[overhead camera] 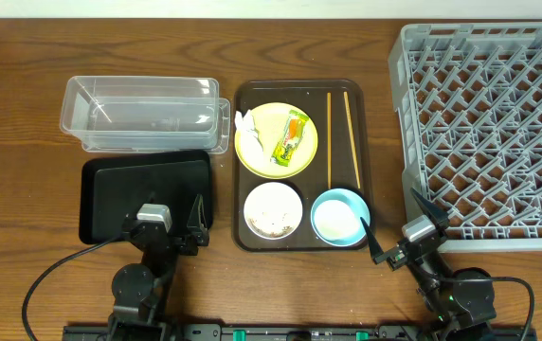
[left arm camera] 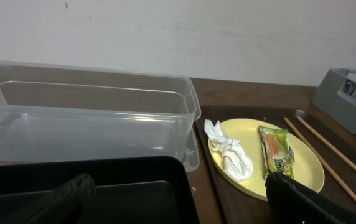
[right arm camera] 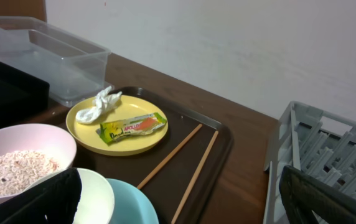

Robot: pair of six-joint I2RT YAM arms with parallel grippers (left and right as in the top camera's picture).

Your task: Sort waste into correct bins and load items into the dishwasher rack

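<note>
On the brown serving tray (overhead camera: 238, 170) a yellow plate (overhead camera: 263, 156) holds a crumpled tissue (overhead camera: 245, 123) and a snack wrapper (overhead camera: 291, 137). Two chopsticks (overhead camera: 329, 137) lie beside it. A white bowl (overhead camera: 273, 210) holds rice scraps. A light blue bowl (overhead camera: 352, 204) holds a small white cup (overhead camera: 335, 221). The clear tub (overhead camera: 143, 114) and black tray (overhead camera: 148, 194) sit to the left, both empty. The grey rack (overhead camera: 489, 123) is at the right. My left gripper (overhead camera: 171, 220) is open over the black tray's near edge. My right gripper (overhead camera: 396, 227) is open between the blue bowl and the rack.
The left wrist view shows the tub (left arm camera: 91, 118), tissue (left arm camera: 231, 155) and wrapper (left arm camera: 276, 151). The right wrist view shows the rice bowl (right arm camera: 16, 165), plate (right arm camera: 125, 143), chopsticks (right arm camera: 168, 155) and rack corner (right arm camera: 327, 155). A white wall stands behind the table.
</note>
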